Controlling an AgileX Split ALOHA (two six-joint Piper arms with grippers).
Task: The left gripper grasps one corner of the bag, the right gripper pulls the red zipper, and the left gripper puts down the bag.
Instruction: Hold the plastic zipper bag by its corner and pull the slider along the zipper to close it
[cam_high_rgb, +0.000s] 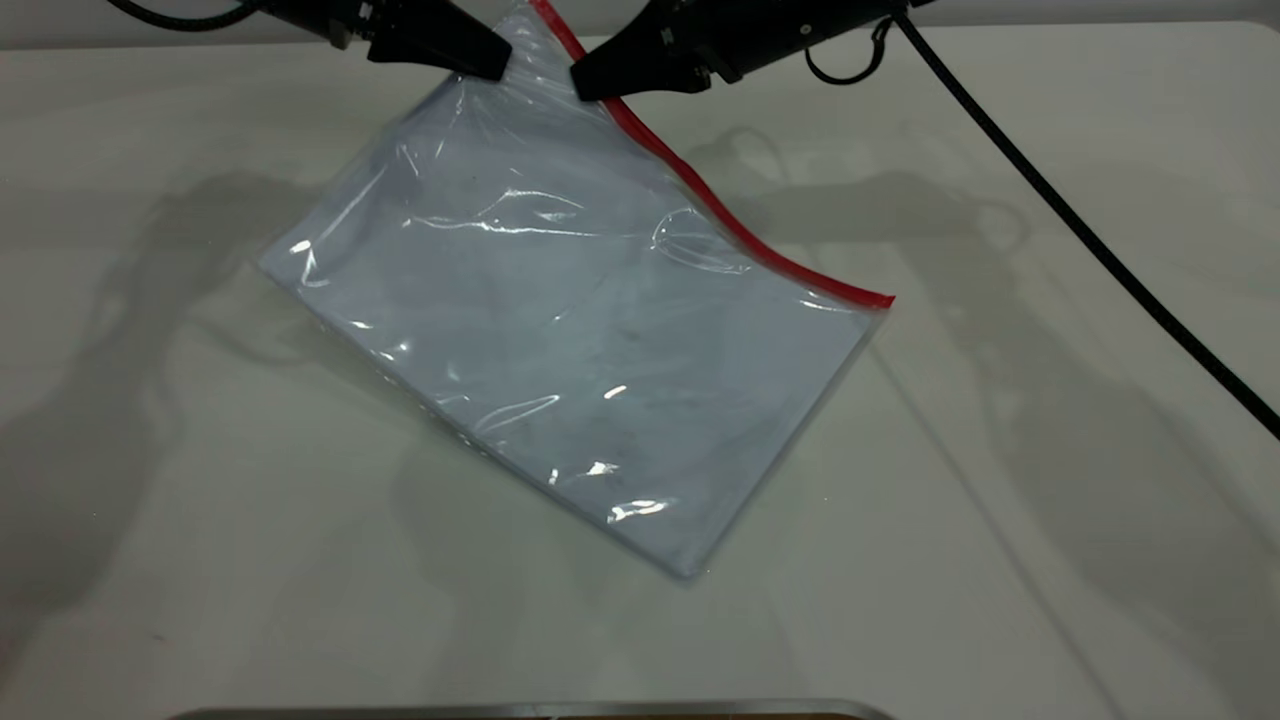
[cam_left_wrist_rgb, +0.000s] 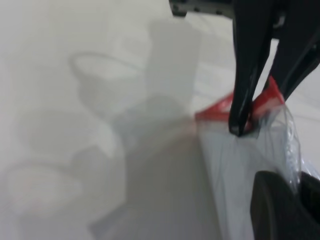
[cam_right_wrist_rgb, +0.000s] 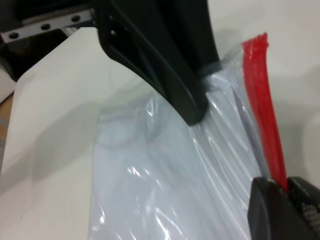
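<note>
The clear bag (cam_high_rgb: 560, 330) hangs tilted, its far corner lifted and its near clear corner resting on the table. The red zipper (cam_high_rgb: 740, 235) runs down its right edge. My left gripper (cam_high_rgb: 495, 62) is shut on the bag's plastic just below the lifted corner, beside the red strip; the left wrist view shows film pinched between its jaws (cam_left_wrist_rgb: 295, 192). My right gripper (cam_high_rgb: 580, 85) is shut on the red zipper close beside it; the right wrist view shows the strip (cam_right_wrist_rgb: 262, 100) running into its jaws (cam_right_wrist_rgb: 288, 186). No slider tab shows.
A thick black cable (cam_high_rgb: 1080, 230) trails from the right arm across the table's right side, with a small ring loop (cam_high_rgb: 850, 65) near the gripper. A metal edge (cam_high_rgb: 530, 710) lies along the front of the white table (cam_high_rgb: 200, 500).
</note>
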